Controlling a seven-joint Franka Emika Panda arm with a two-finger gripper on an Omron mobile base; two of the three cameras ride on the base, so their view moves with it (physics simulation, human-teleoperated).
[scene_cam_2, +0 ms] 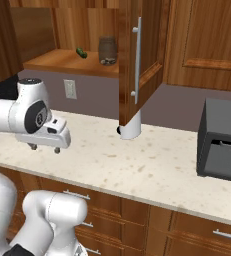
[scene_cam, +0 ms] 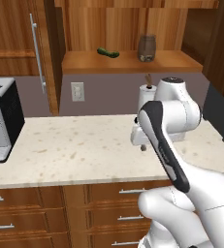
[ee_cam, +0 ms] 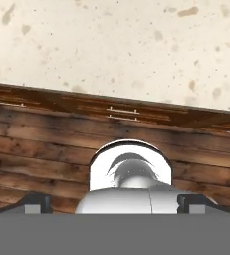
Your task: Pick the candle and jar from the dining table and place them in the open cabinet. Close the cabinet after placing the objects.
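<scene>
Your gripper (scene_cam_2: 44,147) hovers over the speckled counter (scene_cam: 84,150), fingers apart, holding nothing. Cabinet (scene_cam: 133,60) open at 12 o'clock, jar (scene_cam: 147,48) on its shelf.

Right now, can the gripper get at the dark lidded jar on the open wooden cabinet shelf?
Probably yes: the gripper hangs open over the speckled counter, the cabinet door is swung aside, and nothing stands in front of the jar.

Jar (scene_cam: 146,48) in open cabinet (scene_cam: 133,61) (above counter (scene_cam: 84,150))
</scene>
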